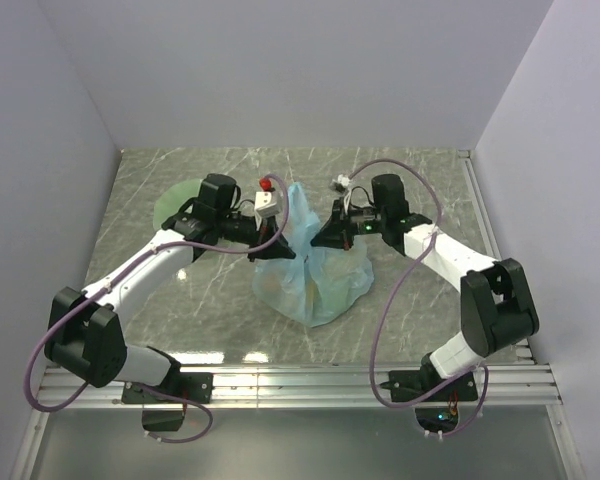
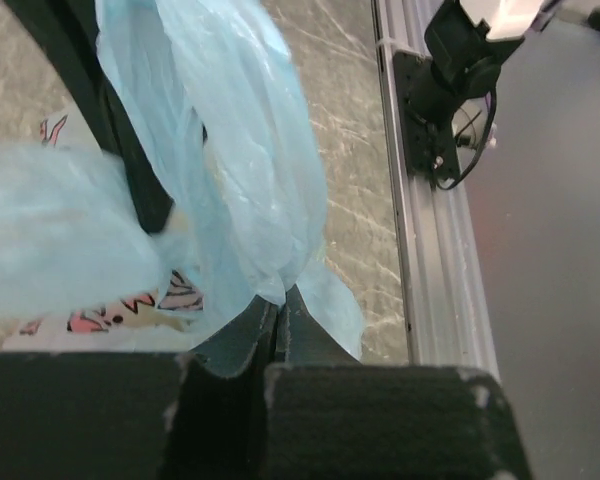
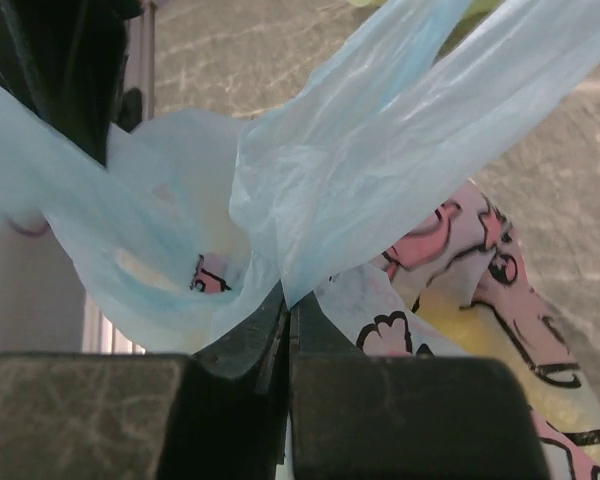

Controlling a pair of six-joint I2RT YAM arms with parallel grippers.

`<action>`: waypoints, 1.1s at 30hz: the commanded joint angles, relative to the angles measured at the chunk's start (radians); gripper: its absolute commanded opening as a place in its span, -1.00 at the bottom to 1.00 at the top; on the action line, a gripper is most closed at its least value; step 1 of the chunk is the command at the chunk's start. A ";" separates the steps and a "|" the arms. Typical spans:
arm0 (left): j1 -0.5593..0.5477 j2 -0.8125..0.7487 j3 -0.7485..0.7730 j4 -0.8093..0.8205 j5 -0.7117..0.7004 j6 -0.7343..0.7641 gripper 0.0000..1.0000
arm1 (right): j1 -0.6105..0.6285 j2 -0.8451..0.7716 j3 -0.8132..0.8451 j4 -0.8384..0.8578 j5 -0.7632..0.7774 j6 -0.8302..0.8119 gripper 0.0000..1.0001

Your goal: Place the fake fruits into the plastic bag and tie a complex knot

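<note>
The light-blue plastic bag (image 1: 315, 270) lies in the middle of the table with its handle loops pulled up. Yellow fruit shows dimly through its skin (image 3: 500, 350); the other fake fruits are hidden inside or out of view. My left gripper (image 1: 280, 232) is shut on one bag handle (image 2: 250, 190), pinched at the fingertips. My right gripper (image 1: 325, 238) is shut on the other handle (image 3: 400, 130). The two handles cross between the grippers. Pink and black print (image 3: 460, 250) shows on the bag.
The pale green wavy-edged dish (image 1: 175, 208) lies at the back left, partly behind the left arm. A small red and white object (image 1: 268, 190) and a small white object (image 1: 341, 181) are mounted on my grippers. A metal rail (image 2: 430, 260) runs along the near table edge.
</note>
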 commanded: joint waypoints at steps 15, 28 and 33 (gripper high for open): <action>-0.067 0.020 -0.001 0.167 -0.086 -0.076 -0.99 | 0.067 -0.106 0.171 -0.754 -0.057 -0.694 -0.23; -0.139 0.054 -0.015 0.309 -0.166 -0.222 -0.99 | 0.075 -0.080 0.166 -0.569 -0.090 -0.478 0.20; -0.148 0.065 0.000 0.287 -0.195 -0.206 -0.99 | 0.076 -0.053 0.183 -0.576 -0.086 -0.469 -0.12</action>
